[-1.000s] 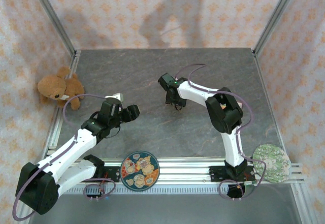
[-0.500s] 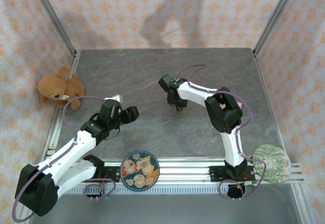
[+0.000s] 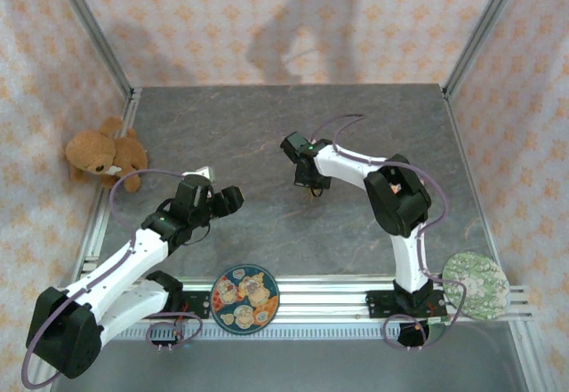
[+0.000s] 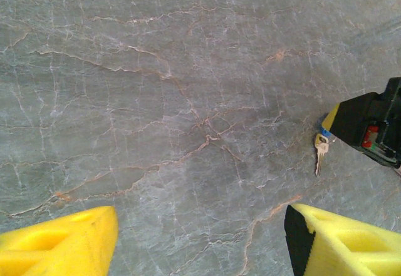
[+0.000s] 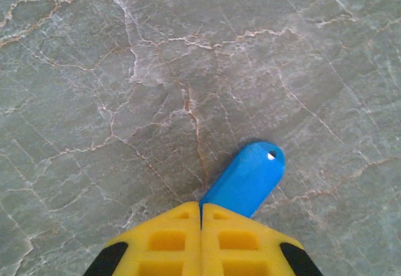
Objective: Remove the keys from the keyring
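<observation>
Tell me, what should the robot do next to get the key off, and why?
Probably bring the left gripper, jaws open, across to the key. The right gripper is shut on the blue keyring, the key shows right beside it, and the left gripper is apart from both.

The left arm (image 3: 133,259) and the right arm (image 3: 411,254) were built of glossy white tubular links joined by bulky black joint housings and stood on black bases. A thin mauve cable (image 3: 113,198) looped loosely alongside each arm. The bright yellow moulded plastic fingers (image 5: 166,245) carried shallow rectangular recesses and black patches at their outer edges.
</observation>
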